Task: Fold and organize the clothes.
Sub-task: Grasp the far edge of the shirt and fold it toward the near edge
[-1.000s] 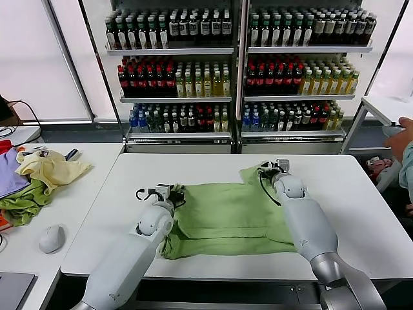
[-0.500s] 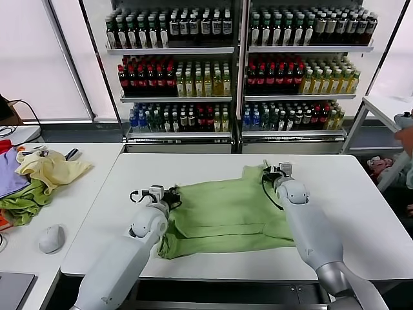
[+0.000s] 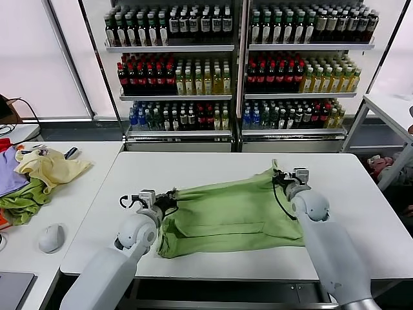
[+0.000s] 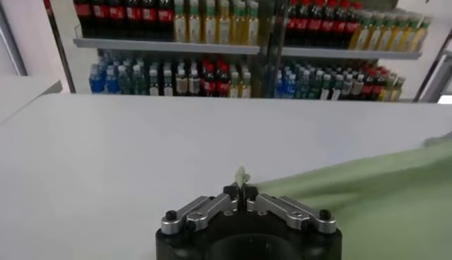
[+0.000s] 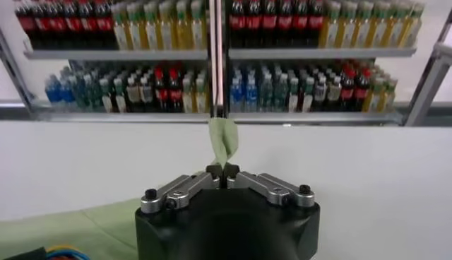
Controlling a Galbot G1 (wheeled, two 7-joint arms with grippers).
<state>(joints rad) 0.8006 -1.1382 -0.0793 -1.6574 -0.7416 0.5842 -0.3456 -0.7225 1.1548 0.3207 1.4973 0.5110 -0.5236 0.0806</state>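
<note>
Tension is what this step needs, as I judge it: I hold the shirt (image 3: 226, 213) by two corners and must keep the far edge taut and level while I carry it into the fold. My left gripper (image 3: 169, 198) is pinched closed on the shirt's left corner, a small tuft of cloth poking up between the closed jaws in the left wrist view (image 4: 241, 189). My right gripper (image 3: 279, 177) is closed the same way on the shirt's right corner, a strip of green standing up from the jaws in the right wrist view (image 5: 223, 175).

The held edge runs slightly uphill from the left gripper to the right one, so I should even the two heights before laying it down, or the fold will likely come out skewed. The near edge of the shirt still lies on the table (image 3: 193, 169), bunched a little below the left gripper; a gentle pull away from that bunch should smooth it. I should not pull hard, since soft cloth may slip from such narrow pinches.

The shirt lies at the middle of the white table. Beyond the table stand shelves of bottles (image 3: 239, 64). To the shirt's left, on a second table, lie a pale yellow garment (image 3: 51, 168), an olive cloth (image 3: 22, 203) and a mouse (image 3: 51, 239).
</note>
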